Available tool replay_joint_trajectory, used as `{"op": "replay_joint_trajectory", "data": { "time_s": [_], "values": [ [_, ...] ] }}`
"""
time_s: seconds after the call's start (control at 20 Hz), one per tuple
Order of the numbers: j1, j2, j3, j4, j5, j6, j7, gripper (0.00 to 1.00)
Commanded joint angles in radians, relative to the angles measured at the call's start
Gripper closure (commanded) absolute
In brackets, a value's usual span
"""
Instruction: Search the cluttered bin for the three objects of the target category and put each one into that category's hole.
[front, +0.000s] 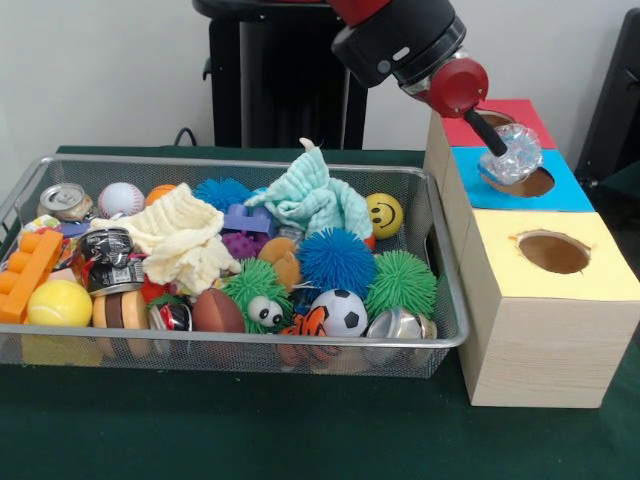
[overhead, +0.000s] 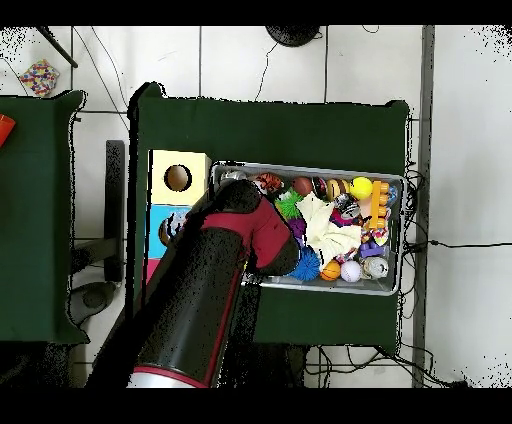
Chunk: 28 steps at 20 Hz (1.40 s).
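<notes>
My gripper (front: 503, 150) hangs over the blue box (front: 565, 190) at the right, shut on a crumpled clear plastic bottle (front: 514, 153). The bottle sits just above the blue box's hole (front: 530, 184), partly covering it. Only one black finger (front: 490, 132) shows; the other is behind the bottle. The wire bin (front: 452, 335) at the left holds the clutter: spiky blue ball (front: 335, 258), spiky green ball (front: 402, 283), soccer ball (front: 341, 312), smiley ball (front: 385, 215), baseball (front: 121, 199), yellow ball (front: 59, 302). In the overhead view the arm (overhead: 215, 270) hides the gripper and most of the blue box (overhead: 158, 228).
A red box (front: 520, 112) stands behind the blue one and a yellow box (front: 590, 285) with an open hole (front: 553, 252) in front of it. Cloths (front: 185, 235), crushed cans (front: 66, 201) and an orange brick (front: 28, 272) also fill the bin.
</notes>
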Motion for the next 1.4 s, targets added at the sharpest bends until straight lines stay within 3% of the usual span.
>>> {"op": "replay_joint_trajectory", "data": {
  "time_s": [0.05, 0.7, 1.4],
  "values": [
    [-0.046, 0.041, 0.182, 0.051, 0.015, -0.095, -0.023, 1.0],
    [-0.068, 0.033, 0.221, 0.061, 0.009, -0.083, -0.024, 1.0],
    [-0.049, 0.053, 0.211, 0.047, -0.044, -0.075, 0.052, 1.0]
  ]
}}
